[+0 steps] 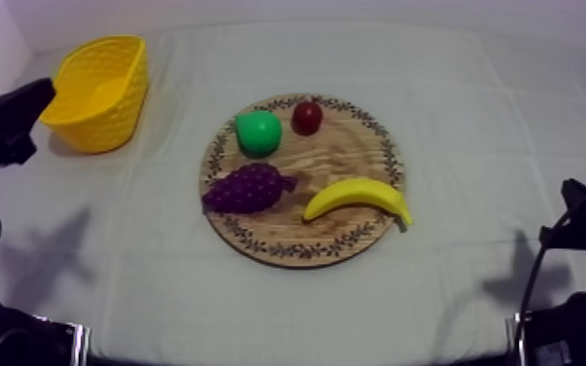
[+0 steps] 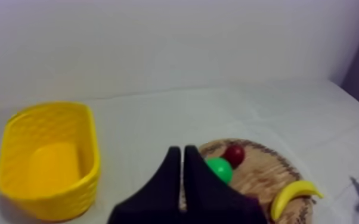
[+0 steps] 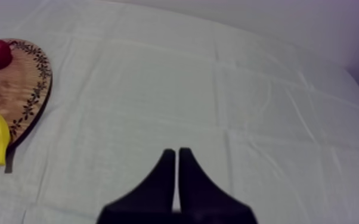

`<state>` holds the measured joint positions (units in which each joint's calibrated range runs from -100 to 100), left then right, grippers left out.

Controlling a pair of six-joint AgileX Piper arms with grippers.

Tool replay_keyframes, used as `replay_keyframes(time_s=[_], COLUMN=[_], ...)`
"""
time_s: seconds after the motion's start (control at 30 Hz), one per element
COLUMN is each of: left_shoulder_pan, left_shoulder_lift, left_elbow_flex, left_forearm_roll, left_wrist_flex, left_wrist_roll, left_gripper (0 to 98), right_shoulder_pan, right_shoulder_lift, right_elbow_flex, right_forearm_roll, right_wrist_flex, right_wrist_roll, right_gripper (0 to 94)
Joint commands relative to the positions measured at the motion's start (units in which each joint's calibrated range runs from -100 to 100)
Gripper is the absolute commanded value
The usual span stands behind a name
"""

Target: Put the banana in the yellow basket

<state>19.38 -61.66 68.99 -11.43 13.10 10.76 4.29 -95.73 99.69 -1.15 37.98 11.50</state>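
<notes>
1. Yellow banana: it lies on the wooden board, on the side nearest my right arm. Its arch faces the board's middle, one tip reaches the patterned rim, and nothing grips it.
2. Wooden board: it rests flat at the middle of the worktop, on the grey-white cloth. It also carries a bunch of grapes, a green pear and a small red fruit. The grapes lie near the banana on the side toward my left arm, not touching it. The pear and the small red fruit sit near each other on the far half, apart from the banana.
3. Yellow basket: it stands upright on the worktop at the far left, well apart from the board, with its opening upward.
4. My left fingers: pressed together as a narrow wedge with nothing between them. They point at the stretch of cloth between the basket and the board.
5. My right fingers: likewise closed together on nothing, above bare cloth. They are well apart from the board's rim and the banana.
</notes>
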Motion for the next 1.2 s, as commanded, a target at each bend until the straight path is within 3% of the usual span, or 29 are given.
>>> replay_keyframes(time_s=[0.0, 0.2, 0.4, 0.57, 0.83, 1.17], left_shoulder_pan=[4.13, 11.29, 18.19, 21.99, 26.32, 28.98], left_shoulder_lift=[6.72, 15.98, 24.86, 31.57, 39.47, 48.19], left_elbow_flex=[-7.07, -19.11, -28.55, -31.86, -32.45, -35.84], left_forearm_roll=[-0.06, -0.34, -4.19, -5.9, -7.68, -7.74], left_wrist_flex=[2.69, 9.23, 14.55, 15.42, 18.05, 24.97], left_wrist_roll=[-1.06, -4.17, -3.28, -2.77, -1.05, -0.71], left_gripper=[0.4, 0.6, 0.9, 1.4, 1.8, 1.9], right_shoulder_pan=[0.0, 0.0, 0.0, 0.0, 0.0, 0.0], right_shoulder_lift=[-0.02, -0.02, -0.02, -0.02, -0.02, -0.02], right_elbow_flex=[-0.03, -0.03, -0.03, -0.03, -0.03, -0.03], right_forearm_roll=[0.01, 0.01, 0.01, 0.01, 0.01, 0.01], right_wrist_flex=[-0.08, -0.08, -0.08, -0.08, -0.08, -0.08], right_wrist_roll=[0.0, 0.0, 0.0, 0.01, 0.01, 0.01], right_gripper=[0.3, 0.3, 0.3, 0.3, 0.3, 0.3])
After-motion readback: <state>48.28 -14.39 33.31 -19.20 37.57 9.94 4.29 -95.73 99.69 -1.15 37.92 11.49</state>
